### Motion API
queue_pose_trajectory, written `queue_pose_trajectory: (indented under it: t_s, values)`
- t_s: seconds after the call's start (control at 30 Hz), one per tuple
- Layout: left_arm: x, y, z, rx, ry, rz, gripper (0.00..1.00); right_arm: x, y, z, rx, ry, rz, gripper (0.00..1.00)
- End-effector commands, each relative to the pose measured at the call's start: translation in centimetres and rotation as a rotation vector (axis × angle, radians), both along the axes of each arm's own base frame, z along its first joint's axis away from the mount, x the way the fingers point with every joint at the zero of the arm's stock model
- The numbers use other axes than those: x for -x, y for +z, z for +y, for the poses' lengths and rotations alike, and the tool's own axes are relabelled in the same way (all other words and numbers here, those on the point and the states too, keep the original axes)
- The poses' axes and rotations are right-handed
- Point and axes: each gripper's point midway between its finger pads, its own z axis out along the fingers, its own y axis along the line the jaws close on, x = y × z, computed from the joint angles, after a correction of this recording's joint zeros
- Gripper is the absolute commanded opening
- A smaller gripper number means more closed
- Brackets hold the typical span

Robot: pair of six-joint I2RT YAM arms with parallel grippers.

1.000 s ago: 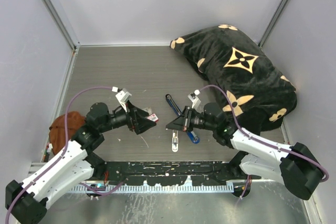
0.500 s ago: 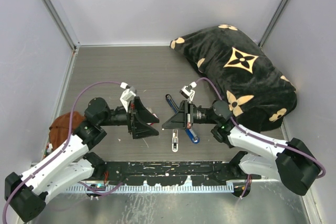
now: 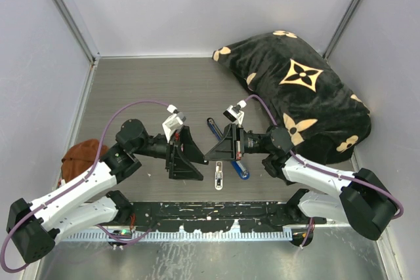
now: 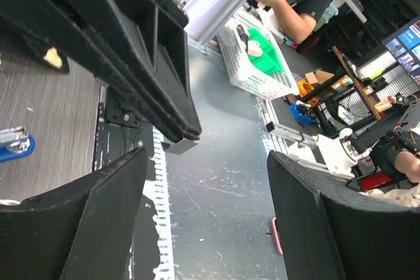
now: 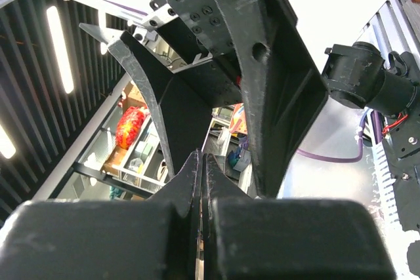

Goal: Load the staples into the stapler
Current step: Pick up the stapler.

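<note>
Left wrist — white basket (image 4: 244, 75) holds green item (image 4: 267, 61).

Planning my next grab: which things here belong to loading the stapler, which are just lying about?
Job: slim blue stapler with black trim; staples not discernible.
Lying about: black tan-flowered cushion; brown fabric lump; small white oblong piece.
</note>
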Motion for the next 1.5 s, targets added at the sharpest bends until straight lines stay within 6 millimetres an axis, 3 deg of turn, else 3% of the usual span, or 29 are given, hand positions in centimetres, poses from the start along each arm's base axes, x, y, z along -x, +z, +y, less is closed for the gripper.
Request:
queue_pose_trajectory:
  t_s: [0.0, 0.2, 0.47, 0.73, 1.1, 1.27, 1.47]
  values:
    - [0.4, 3.9, 0.0, 0.121, -0.022, -0.051, 0.73, 0.4, 1.2, -0.4, -0.05, 0.012, -0.053, 0.01]
    - [0.0, 4.1, -0.2, 0.122, 0.004, -0.024, 0.7, 0.5, 1.3, -0.4, -0.053, 0.019, -0.053, 0.01]
    - [0.3, 4.0, 0.1, 0.107, 0.007, 0.008, 0.51, 0.3, 0.8, -0.4, -0.053, 0.003, -0.036, 0.01]
    - [0.4, 3.8, 0.3, 0.107, 0.025, 0.037, 0.41, 0.4, 0.8, -0.5, -0.057, 0.002, -0.035, 0.01]
    - [0.3, 3.6, 0.2, 0.098, 0.021, 0.072, 0.2, 0.5, 0.5, -0.6, -0.06, -0.001, -0.051, 0.01]
    - [0.3, 3.3, 0.1, 0.093, 0.028, 0.093, 0.1, 0.3, 0.1, -0.5, -0.059, -0.016, -0.073, 0.13]
    - [0.1, 2.9, 0.2, 0.093, 0.051, 0.118, 0.06, -0.1, 0.4, -0.7, -0.072, -0.071, -0.136, 0.28]
